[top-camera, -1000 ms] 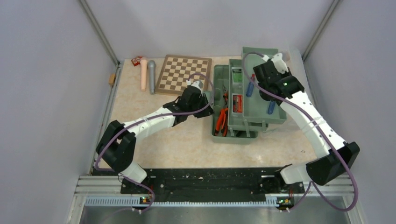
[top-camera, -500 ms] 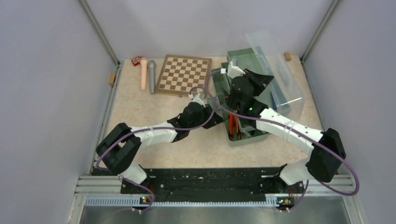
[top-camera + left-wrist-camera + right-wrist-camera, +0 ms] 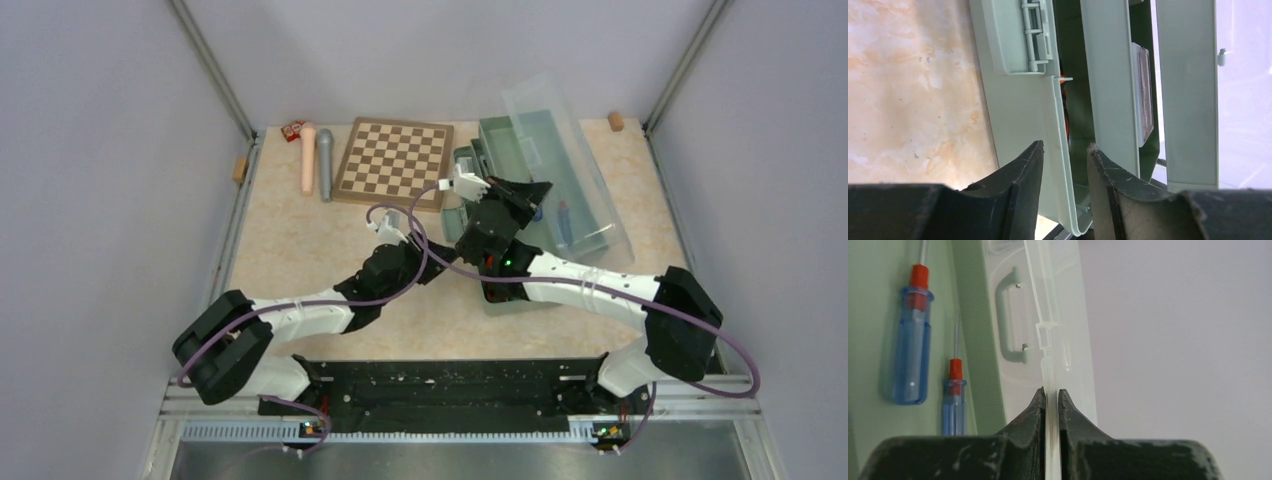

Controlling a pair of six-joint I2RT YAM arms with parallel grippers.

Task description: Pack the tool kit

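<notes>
Chessboard [image 3: 393, 160] between cylinders [image 3: 325, 165], left, and toolbox [image 3: 512, 140], right

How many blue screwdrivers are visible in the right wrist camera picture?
2. The larger screwdriver lies on the green toolbox tray, left of the translucent lid; the smaller screwdriver lies beside it, lower right. Others may be hidden.

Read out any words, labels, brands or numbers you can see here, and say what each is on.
No text is legible in any view.
Label on the small box in the toolbox: seen nearly edge-on, unreadable.
Print on the small red item beside the pink cylinder: too small to read.
</notes>
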